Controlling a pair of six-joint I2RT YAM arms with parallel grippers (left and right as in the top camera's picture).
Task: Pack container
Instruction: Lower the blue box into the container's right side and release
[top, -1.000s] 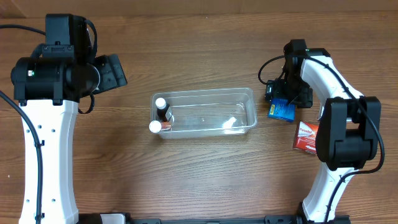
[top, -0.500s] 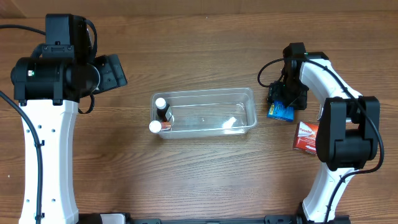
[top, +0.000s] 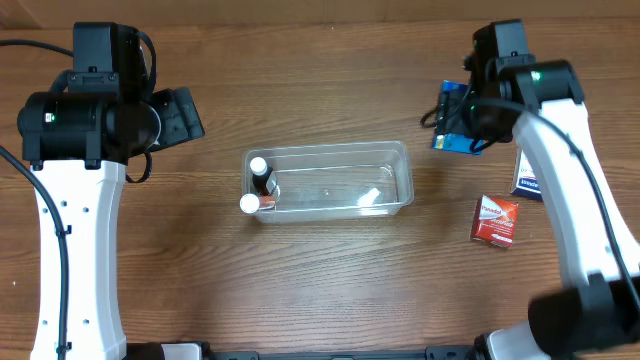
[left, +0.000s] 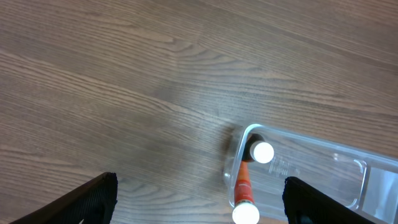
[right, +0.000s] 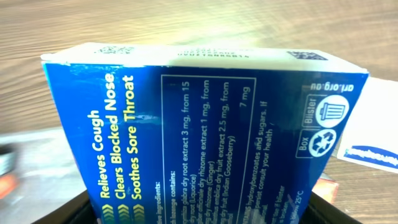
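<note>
The clear container (top: 335, 150) lies in the middle of the table. At its left end stand a dark bottle with a white cap (top: 259, 165) and an orange bottle with a white cap (top: 249, 203). My right gripper (top: 462, 122) is shut on a blue lozenge box (top: 455, 138), held above the table to the container's back right. That blue box (right: 205, 124) fills the right wrist view, gripped at its lower end by the right gripper (right: 205, 214). My left gripper (top: 188, 113) hangs open and empty at the far left. In its wrist view, the left gripper (left: 202, 205) looks down on the container's left end (left: 233, 168).
A red box (top: 495, 220) lies flat to the right of the container. A white and blue box (top: 528, 180) lies beyond it, partly under the right arm. Bare wooden tabletop surrounds the container.
My right gripper closed on the blue box and lifted it off the table, up and toward the back. The white and blue box came into sight. The left arm has not moved.
</note>
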